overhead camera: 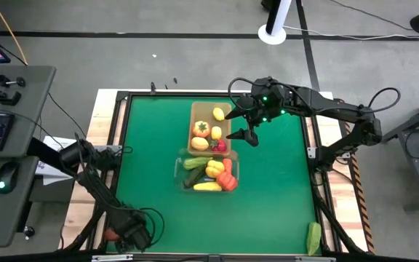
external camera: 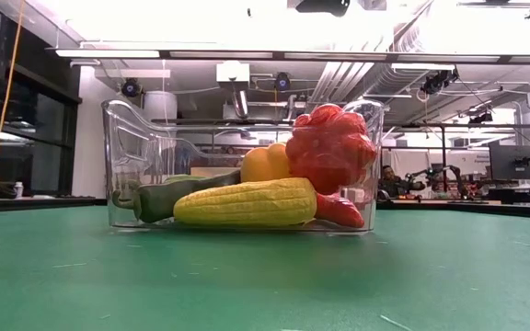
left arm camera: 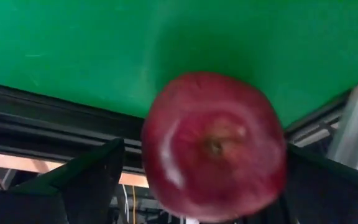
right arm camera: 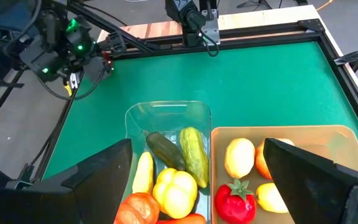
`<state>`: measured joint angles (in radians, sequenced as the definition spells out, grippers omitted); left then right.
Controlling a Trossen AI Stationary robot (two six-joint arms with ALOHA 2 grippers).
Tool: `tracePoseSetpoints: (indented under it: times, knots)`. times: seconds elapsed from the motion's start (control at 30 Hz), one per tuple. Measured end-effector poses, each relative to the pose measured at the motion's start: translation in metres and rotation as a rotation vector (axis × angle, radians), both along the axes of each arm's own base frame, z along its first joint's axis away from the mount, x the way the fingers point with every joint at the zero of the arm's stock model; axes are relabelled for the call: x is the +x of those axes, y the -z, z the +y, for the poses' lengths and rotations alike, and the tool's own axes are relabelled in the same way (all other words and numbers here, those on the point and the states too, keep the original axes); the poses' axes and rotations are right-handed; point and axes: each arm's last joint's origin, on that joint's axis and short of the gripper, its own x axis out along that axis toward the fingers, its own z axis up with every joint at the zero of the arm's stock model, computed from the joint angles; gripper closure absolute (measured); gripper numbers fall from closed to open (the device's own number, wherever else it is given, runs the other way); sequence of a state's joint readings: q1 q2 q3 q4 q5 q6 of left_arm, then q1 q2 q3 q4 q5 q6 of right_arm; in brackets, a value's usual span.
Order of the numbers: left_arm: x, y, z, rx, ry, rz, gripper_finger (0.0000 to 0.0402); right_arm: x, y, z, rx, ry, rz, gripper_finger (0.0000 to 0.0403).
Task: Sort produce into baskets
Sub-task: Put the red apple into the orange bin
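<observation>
A tan bin (overhead camera: 208, 129) holds lemons, an orange pepper and a red fruit. Just nearer stands a clear bin (overhead camera: 208, 173) with cucumbers, a yellow pepper, corn, a tomato and a carrot; it fills the low view (external camera: 242, 170). My right gripper (overhead camera: 244, 125) hovers open and empty over the tan bin's right rim, above both bins in its wrist view (right arm camera: 197, 149). My left gripper (overhead camera: 131, 236) is off the table's near left corner. A red apple (left arm camera: 213, 146) shows large and blurred between its spread fingers. My left gripper has the red apple between its fingers. A gap shows between one finger (left arm camera: 98, 174) and the apple's side (left arm camera: 151, 149). The apple's other side (left arm camera: 278, 162) meets the outline of the other finger (left arm camera: 322, 193); whether they touch I cannot tell.
A green vegetable (overhead camera: 313, 238) lies at the table's near right corner by the frame. The green mat (overhead camera: 151, 145) lies bare to the left and right of the bins. A desk with a keyboard and mouse (overhead camera: 6, 124) stands left of the table.
</observation>
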<state>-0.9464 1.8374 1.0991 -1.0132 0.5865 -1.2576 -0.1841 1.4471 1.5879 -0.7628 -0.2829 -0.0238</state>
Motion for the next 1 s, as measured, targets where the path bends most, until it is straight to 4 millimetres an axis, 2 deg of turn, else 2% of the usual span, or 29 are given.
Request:
tracePoseSetpoints:
  times: [0.3, 0.4, 0.5, 0.6, 0.73, 0.87, 0.93, 1.0]
  knots:
    - [-0.002, 0.008, 0.003, -0.019, 0.011, -0.003, 0.0032, 0.0, 0.0, 0.0, 0.0, 0.0, 0.001, 0.0049]
    - [0.0, 0.004, 0.004, -0.037, 0.018, -0.01, 0.007, 0.0, 0.0, 0.0, 0.0, 0.0, 0.001, 0.0049]
    - [0.009, -0.01, 0.008, -0.077, 0.026, -0.084, 0.0126, 0.0, 0.0, 0.0, 0.0, 0.0, 0.001, 0.0049]
    - [0.019, -0.036, 0.02, -0.126, 0.053, -0.234, 0.0167, 0.0, 0.0, 0.0, 0.0, 0.001, 0.001, 0.0049]
    - [0.029, -0.09, 0.053, -0.198, 0.038, -0.494, 0.0167, 0.0, 0.0, -0.001, -0.013, 0.021, 0.004, 0.0049]
    - [0.024, -0.155, 0.106, -0.181, -0.107, -0.814, 0.0151, 0.0, 0.0, -0.001, -0.011, 0.053, 0.009, 0.0049]
    - [0.019, -0.182, 0.136, -0.082, -0.204, -0.992, 0.0133, 0.0, 0.001, -0.001, -0.009, 0.055, 0.011, 0.0049]
    - [0.014, -0.201, 0.166, 0.061, -0.271, -1.173, 0.0125, 0.0, 0.001, -0.001, -0.008, 0.056, 0.015, 0.0049]
